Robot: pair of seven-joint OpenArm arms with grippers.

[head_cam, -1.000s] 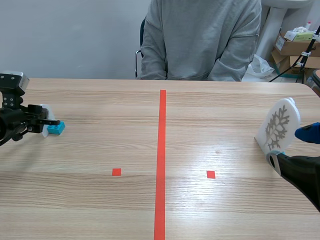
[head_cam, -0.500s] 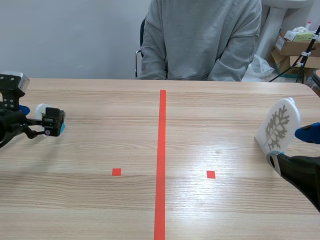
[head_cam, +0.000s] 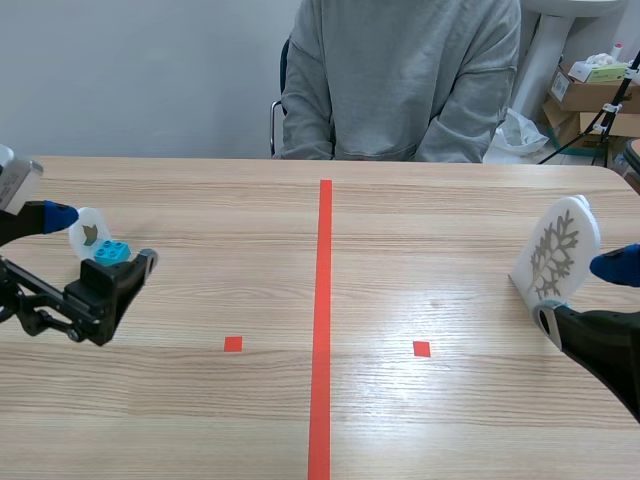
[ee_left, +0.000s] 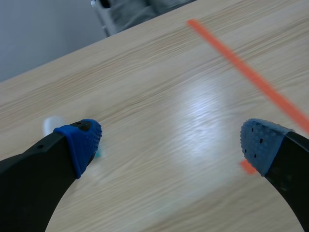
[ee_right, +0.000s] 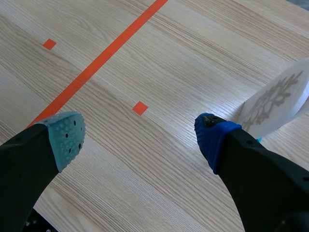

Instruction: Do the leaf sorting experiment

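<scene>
Sorting looks about done, imo: nothing held, both pieces at outer sides of table [head_cam: 430, 240]. L gripper [ee_left: 171, 145] wide open, empty; small leaf disc [head_cam: 88, 233] against cyan block [head_cam: 112, 252] sits just by one finger, partly hidden in wrist view. R gripper [ee_right: 140, 135] only part open, empty; big snowflake-pattern card [head_cam: 555, 250] stands just beside it, not btwn fingers.

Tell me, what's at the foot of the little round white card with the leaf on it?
A small blue brick sits at the foot of the round white card, seemingly holding it up. How they join cannot be seen, and the left arm's black finger hides the brick's lower front edge.
</scene>
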